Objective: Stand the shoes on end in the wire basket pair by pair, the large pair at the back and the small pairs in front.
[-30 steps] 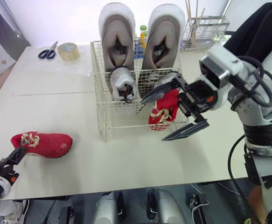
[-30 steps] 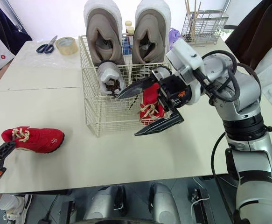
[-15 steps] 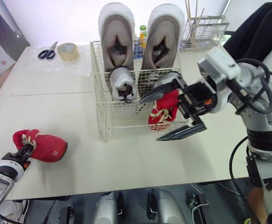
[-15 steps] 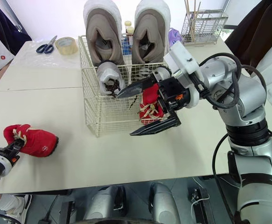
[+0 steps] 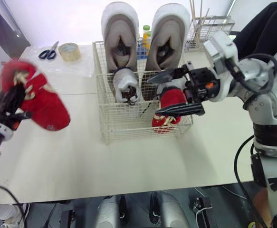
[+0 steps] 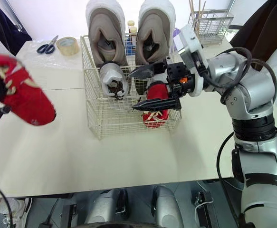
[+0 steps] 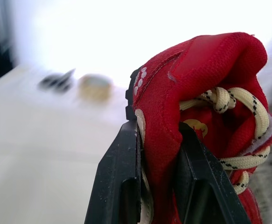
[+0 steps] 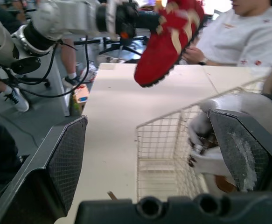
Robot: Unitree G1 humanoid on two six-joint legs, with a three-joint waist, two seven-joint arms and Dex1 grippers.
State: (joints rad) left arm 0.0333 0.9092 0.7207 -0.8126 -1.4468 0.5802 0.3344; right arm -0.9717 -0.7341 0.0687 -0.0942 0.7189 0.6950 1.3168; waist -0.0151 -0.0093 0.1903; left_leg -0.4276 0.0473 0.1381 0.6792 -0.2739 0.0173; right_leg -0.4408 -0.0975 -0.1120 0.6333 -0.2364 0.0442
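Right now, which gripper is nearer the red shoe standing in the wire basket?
Right. The right gripper is open right at that red shoe; the left gripper is far to its left, shut on the other red shoe.

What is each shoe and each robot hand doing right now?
left hand: shut on a red shoe, up in the air.
right hand: open, at the wire basket.
second red shoe: on end in the basket, front right.
small white shoe: on end, front left.
big grey pair: on end at the back.
scissors: shut, on the table.
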